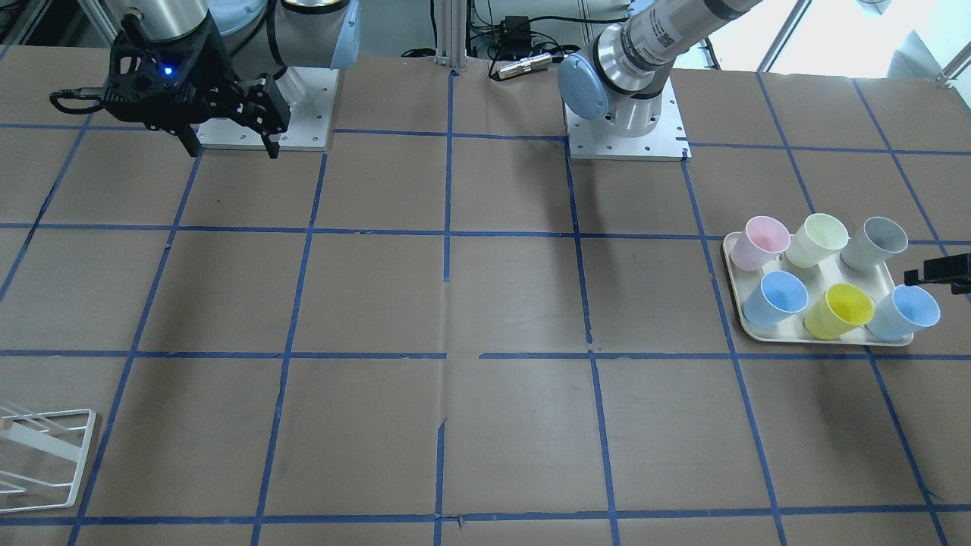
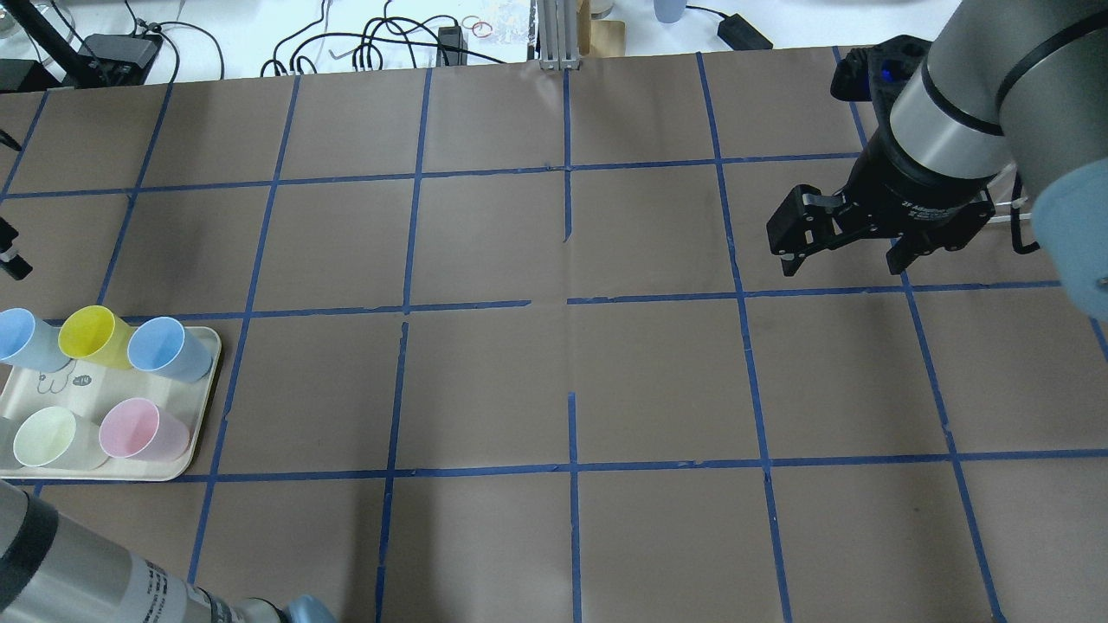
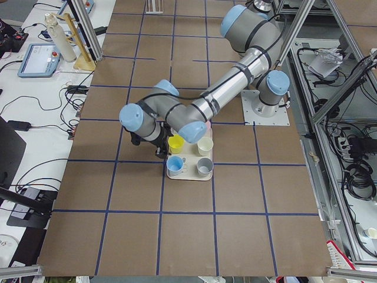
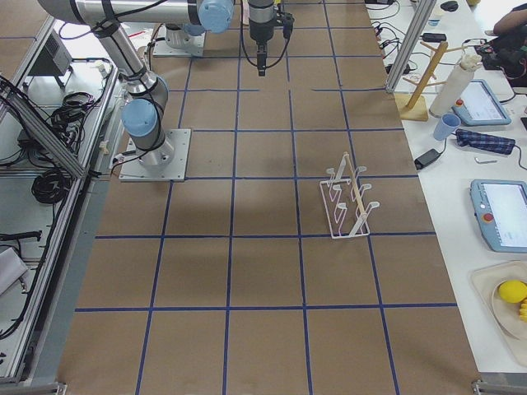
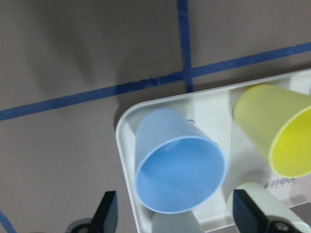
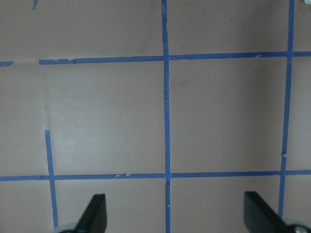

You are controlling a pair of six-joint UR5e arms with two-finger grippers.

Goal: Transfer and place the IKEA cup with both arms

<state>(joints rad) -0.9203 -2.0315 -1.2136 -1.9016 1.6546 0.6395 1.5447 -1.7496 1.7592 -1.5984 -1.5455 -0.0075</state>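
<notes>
**Counter** (image 1: 516, 303): covered in brown paper and ruled into large squares by blue tape lines (image 1: 447, 231), some of them broken or offset at the joins. Two metal base plates (image 1: 628, 140) carry the arms at the robot's edge.

**Tray** (image 2: 82, 394): cream, with rounded corners, on the robot's left side of the counter. It holds six cups, mouths up, in two rows.
- IKEA cup (image 1: 906, 311): pale icy blue, in the tray's outer corner farthest from the robot, just beside the yellow cup (image 1: 838, 311).
- Same row: cornflower-blue cup (image 1: 781, 297).
- Row nearer the robot: pink cup (image 1: 761, 241), cream cup (image 1: 818, 239), grey cup (image 1: 876, 243).

**Left gripper** (image 5: 173, 194): at the end of the left arm (image 3: 224, 94), above the tray's outer corner. Jaws spread wide. In the wrist view the IKEA cup's mouth shows between them, and they grasp nothing.

**Right gripper** (image 1: 234, 150): above bare counter near its own base. Jaws released and empty.

**Wire rack** (image 4: 349, 202): white, on the robot's right side of the counter, towards the operators' edge.

**Room**: aluminium framing and cable runs behind the robot. A white side bench carries a teach pendant (image 4: 502, 214).
</notes>
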